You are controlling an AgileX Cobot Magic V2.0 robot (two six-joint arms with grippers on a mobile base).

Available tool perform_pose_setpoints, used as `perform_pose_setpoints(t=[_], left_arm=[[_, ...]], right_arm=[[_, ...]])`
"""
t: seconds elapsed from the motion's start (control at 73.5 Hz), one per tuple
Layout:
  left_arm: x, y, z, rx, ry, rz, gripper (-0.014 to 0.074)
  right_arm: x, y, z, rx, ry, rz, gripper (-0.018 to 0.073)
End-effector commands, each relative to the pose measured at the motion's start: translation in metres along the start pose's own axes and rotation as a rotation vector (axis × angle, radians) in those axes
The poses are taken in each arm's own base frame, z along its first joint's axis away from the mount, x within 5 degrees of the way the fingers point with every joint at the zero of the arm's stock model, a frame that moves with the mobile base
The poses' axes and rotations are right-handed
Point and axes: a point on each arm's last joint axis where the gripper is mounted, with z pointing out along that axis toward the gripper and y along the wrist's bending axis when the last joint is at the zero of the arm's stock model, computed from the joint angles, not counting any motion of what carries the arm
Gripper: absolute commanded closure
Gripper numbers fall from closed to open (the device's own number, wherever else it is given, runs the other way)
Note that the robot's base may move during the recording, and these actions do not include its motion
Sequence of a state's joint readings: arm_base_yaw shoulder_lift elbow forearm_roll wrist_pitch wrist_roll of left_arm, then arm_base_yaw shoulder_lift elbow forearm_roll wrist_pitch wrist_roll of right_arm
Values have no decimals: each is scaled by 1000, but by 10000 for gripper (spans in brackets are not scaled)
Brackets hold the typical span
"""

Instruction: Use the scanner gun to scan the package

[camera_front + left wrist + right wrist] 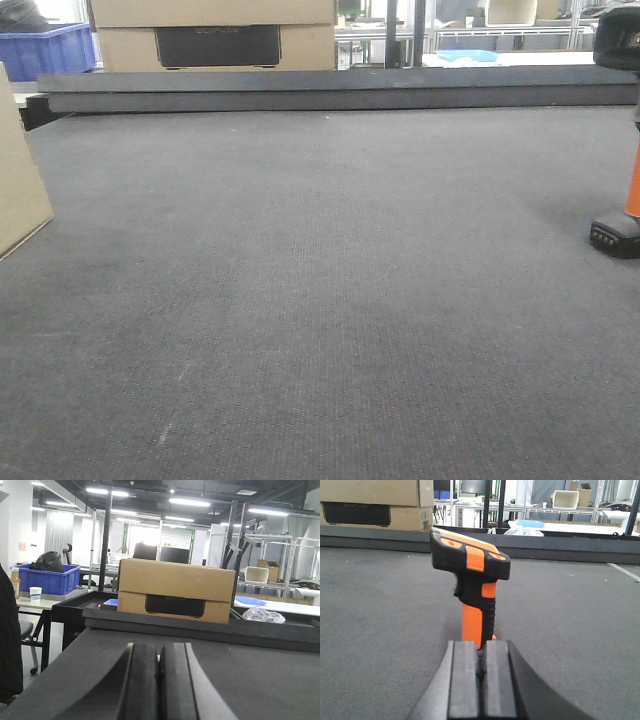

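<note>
Scanner gun [472, 580] stands upright on its base on the grey surface [320, 300], orange handle vertical, black-and-orange head on top pointing toward 9 o'clock in the right wrist view. In the front view only its lower handle and black foot show at 3 o'clock, cut by the frame edge; head partly visible at 2 o'clock

Right gripper [481, 680]: jaws drawn together, pads nearly touching, nothing between them. Scanner gun sits at 12 o'clock from the jaws, just beyond their tips, handle in line with the narrow gap; whether the tips touch the base, cannot tell

Left gripper [159, 680]: jaws pressed close, only a thin slit between the pads, holding nothing. It looks along bare surface toward 12 o'clock

Package: a tan cardboard box edge [20, 170] at 9 o'clock in the front view, resting on the surface, well apart from the scanner gun

Larger cardboard box [175, 592] with a dark label sits beyond the far rail of the surface, at 12 o'clock from the left jaws
</note>
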State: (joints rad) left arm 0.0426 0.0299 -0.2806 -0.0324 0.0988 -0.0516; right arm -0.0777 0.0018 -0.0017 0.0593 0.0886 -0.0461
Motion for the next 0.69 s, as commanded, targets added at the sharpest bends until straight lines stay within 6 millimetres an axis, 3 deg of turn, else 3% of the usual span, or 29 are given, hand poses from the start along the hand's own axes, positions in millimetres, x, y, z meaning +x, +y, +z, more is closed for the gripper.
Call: perform_pose_setpoints(t=[0.0,0.68], left_arm=[[-1,0,-1,4,-17,-9,707],[5,1,0,0,-4,21,707]], right_arm=[[-1,0,0,7,-12,-1,727],[-1,0,0,7,-14,-1,727]])
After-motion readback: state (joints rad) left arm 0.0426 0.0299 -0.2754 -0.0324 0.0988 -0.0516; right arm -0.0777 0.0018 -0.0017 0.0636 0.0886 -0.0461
